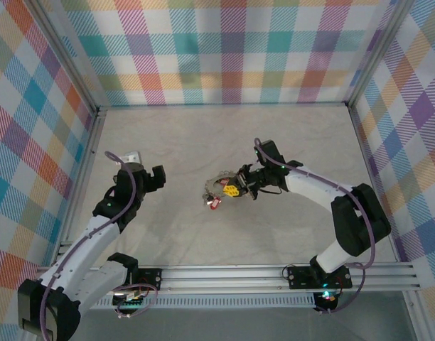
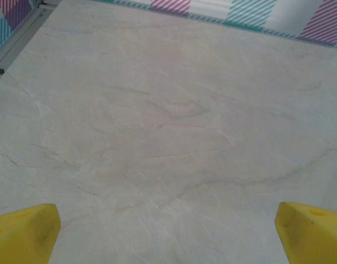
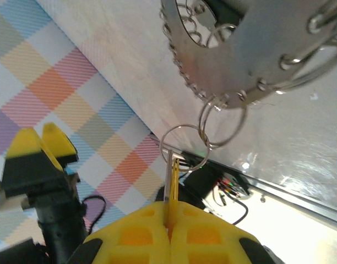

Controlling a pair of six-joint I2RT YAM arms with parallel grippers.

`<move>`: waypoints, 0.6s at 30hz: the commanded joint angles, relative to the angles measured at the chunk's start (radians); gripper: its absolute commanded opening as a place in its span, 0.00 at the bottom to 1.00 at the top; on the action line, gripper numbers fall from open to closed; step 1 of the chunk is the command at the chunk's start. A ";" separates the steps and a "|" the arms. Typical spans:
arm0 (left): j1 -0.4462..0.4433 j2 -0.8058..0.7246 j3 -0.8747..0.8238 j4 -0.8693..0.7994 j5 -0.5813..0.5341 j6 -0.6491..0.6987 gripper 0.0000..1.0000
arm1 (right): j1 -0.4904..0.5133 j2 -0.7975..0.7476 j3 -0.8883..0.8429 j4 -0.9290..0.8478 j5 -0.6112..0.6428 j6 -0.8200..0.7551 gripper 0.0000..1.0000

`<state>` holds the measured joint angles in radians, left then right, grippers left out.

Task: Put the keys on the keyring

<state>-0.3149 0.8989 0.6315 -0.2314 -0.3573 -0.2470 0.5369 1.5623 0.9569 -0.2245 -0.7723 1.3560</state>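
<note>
right gripper (image 3: 169,215): jaws together, clamped on a key (image 3: 172,179). the key hangs from a small split ring (image 3: 182,148) linked to the keyring (image 3: 240,55), near the table (image 1: 203,135) centre. left gripper (image 1: 154,179): jaws wide apart, empty, well apart from the keyring.

Left arm (image 1: 97,227) bent, left fingers (image 2: 25,228) spread wide, right arm (image 1: 317,186) reaching inward, right fingers (image 3: 135,234) pinched closed

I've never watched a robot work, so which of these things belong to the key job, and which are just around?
Part of the job:
- the key, pinched in the right gripper
- the keyring

Just around:
- the table
- the checked walls
- the left gripper, open, holding nothing
</note>
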 commanded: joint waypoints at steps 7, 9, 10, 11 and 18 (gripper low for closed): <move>0.014 0.044 -0.053 0.117 -0.085 -0.098 1.00 | -0.005 0.011 -0.150 -0.047 -0.066 -0.312 0.08; 0.014 0.044 -0.066 0.138 -0.081 -0.073 1.00 | -0.004 0.020 -0.186 -0.027 -0.069 -0.318 0.10; 0.014 0.046 -0.073 0.152 -0.084 -0.069 1.00 | -0.005 0.022 -0.197 -0.028 -0.067 -0.334 0.11; 0.014 0.050 -0.079 0.168 -0.084 -0.063 1.00 | -0.005 0.022 -0.202 -0.044 -0.060 -0.358 0.13; 0.014 0.059 -0.122 0.285 -0.068 0.048 1.00 | -0.027 0.028 -0.224 -0.161 -0.007 -0.489 0.25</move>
<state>-0.3115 0.9550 0.5209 -0.0242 -0.4129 -0.2607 0.5240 1.5833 0.7502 -0.3252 -0.7933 0.9562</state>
